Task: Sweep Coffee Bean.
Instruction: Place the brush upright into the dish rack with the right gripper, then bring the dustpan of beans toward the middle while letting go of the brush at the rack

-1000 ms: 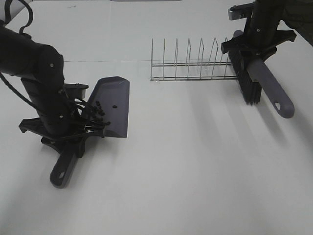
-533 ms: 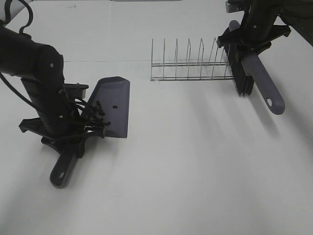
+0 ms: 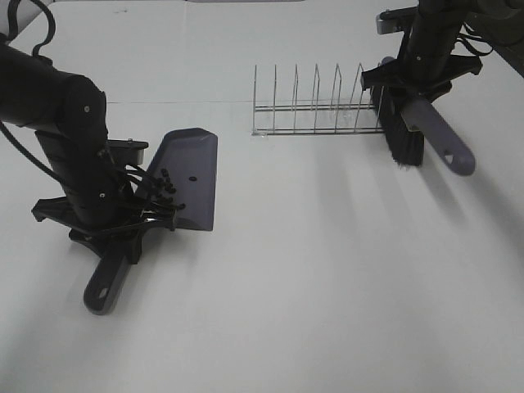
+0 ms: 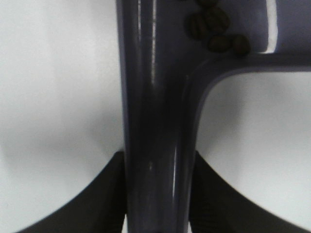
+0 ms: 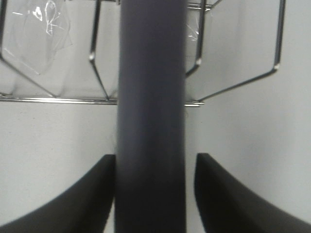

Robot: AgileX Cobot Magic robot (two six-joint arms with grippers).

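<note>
Wire rack (image 3: 316, 106), metal, one row of upright pointed dividers on low horizontal rails, standing toward the far side of white table (image 3: 327, 286); clear crinkled film (image 5: 34, 34) clinging to one wire loop.

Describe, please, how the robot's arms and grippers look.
The left arm and right arm are matte black; the left has rounded housings and small pale screw heads. A black cable loops beside it. The gripper fingers are black tapering wedges.

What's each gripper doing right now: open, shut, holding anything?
Left gripper: closed on the dustpan, by its handle.
Right gripper: opening, letting go of the brush's handle.
</note>
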